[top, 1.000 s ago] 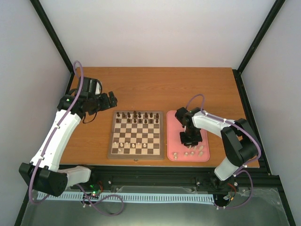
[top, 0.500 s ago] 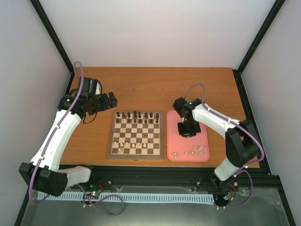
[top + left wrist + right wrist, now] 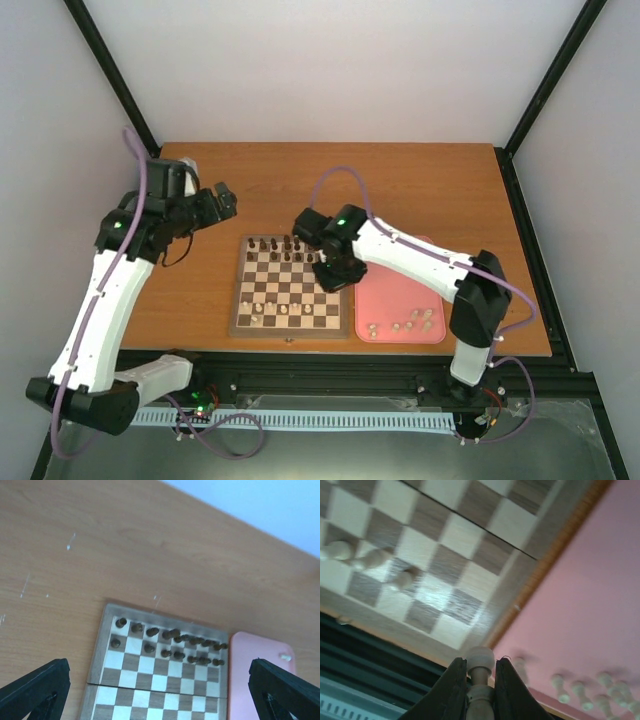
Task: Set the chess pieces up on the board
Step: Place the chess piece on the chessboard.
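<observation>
The wooden board (image 3: pixel 291 285) lies mid-table, with dark chessmen along its far rows and several cream chess pieces (image 3: pixel 285 309) on its near rows. My right gripper (image 3: pixel 336 275) hangs over the board's right side, shut on a cream chess piece (image 3: pixel 480 666) that stands between its fingers. More cream pieces (image 3: pixel 405 322) lie at the near end of the pink tray (image 3: pixel 400 290). My left gripper (image 3: pixel 222 198) is raised beyond the board's far left corner. Its fingertips (image 3: pixel 35 690) stand wide apart and empty, with the board (image 3: pixel 157 675) below them.
The pink tray also shows in the right wrist view (image 3: pixel 590 605) beside the board's border (image 3: pixel 520 600). The black frame rail (image 3: pixel 330 365) runs along the table's near edge. Bare wooden table (image 3: pixel 400 185) stretches behind the board.
My right gripper has lifted off the pink tray and swung left to above the board's right side, carrying the cream piece. My left arm has shifted slightly left and up.
</observation>
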